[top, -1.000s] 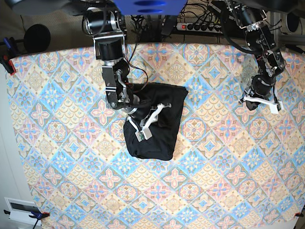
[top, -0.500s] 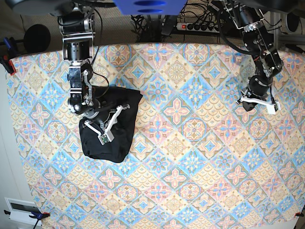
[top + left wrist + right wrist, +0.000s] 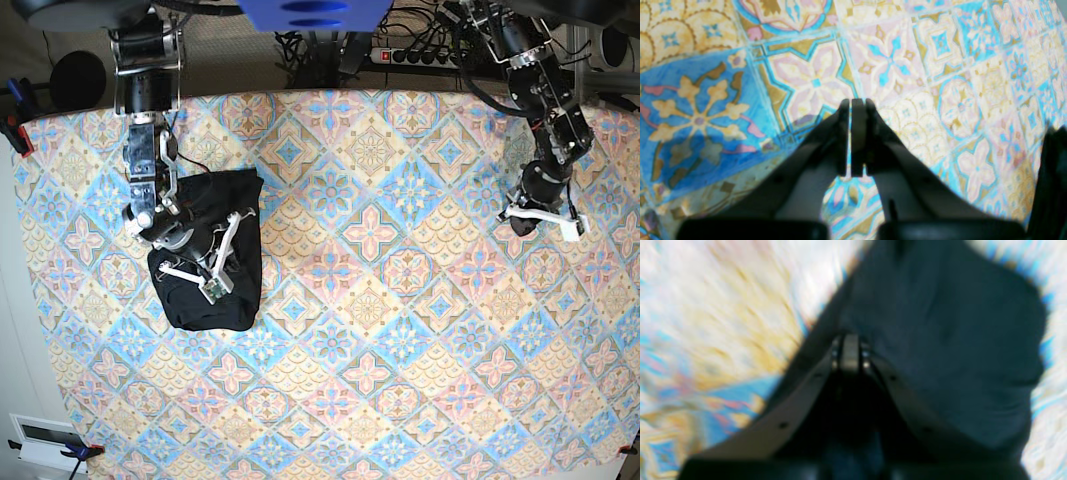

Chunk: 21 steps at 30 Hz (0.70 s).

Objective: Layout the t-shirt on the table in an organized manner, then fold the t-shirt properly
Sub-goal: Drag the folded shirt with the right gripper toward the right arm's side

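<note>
Left wrist view: left gripper [image 3: 851, 136] closed on nothing, jaws together above bare patterned table [image 3: 940, 66]. Right wrist view, blurred: right gripper [image 3: 849, 351] closed above the black t-shirt [image 3: 940, 340], grip on fabric not discernible. Base view: t-shirt [image 3: 215, 250] folded in a compact bundle at the table's [image 3: 400, 330] left part under the right gripper [image 3: 212, 285]; left gripper [image 3: 545, 217] well apart near the right edge.

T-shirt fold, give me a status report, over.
Right gripper shut, above the folded t-shirt at table left. Left gripper shut, empty, over bare cloth. Nothing in the way.
</note>
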### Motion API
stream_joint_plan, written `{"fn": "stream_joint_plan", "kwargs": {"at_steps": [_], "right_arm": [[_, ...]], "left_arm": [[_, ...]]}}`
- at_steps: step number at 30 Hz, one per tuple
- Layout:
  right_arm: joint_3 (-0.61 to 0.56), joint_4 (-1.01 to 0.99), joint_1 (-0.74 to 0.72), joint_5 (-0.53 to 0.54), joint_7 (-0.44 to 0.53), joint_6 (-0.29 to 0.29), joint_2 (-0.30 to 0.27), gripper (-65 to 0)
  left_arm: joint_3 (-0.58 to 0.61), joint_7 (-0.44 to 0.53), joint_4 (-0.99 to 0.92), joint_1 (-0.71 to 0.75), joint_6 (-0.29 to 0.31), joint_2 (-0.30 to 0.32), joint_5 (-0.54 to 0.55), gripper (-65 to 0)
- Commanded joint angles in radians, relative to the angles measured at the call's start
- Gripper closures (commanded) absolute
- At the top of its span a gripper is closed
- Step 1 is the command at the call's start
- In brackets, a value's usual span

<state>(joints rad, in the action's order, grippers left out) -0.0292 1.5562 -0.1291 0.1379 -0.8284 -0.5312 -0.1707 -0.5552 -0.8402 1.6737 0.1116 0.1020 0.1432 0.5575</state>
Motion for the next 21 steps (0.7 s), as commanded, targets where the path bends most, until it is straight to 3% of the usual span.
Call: {"fn": "stream_joint_plan", "kwargs": {"at_steps": [1, 12, 21], "right_arm": [[0.004, 0.037, 0.013, 0.004, 0.002, -0.004, -0.007, 0.0], [0.015, 0.275, 0.211, 0.006, 0.008, -0.004, -0.007, 0.0], [0.005, 0.165, 0.234, 0.002, 0.013, -0.004, -0.007, 0.0]], "left_arm": [[0.001, 0.012, 0.016, -0.011, 0.009, 0.003, 0.017, -0.1], [0.002, 0.012, 0.016, -0.013, 0.009, -0.003, 0.020, -0.1], [0.047, 0.015, 0.016, -0.013, 0.009, -0.003, 0.020, -0.1]]}}
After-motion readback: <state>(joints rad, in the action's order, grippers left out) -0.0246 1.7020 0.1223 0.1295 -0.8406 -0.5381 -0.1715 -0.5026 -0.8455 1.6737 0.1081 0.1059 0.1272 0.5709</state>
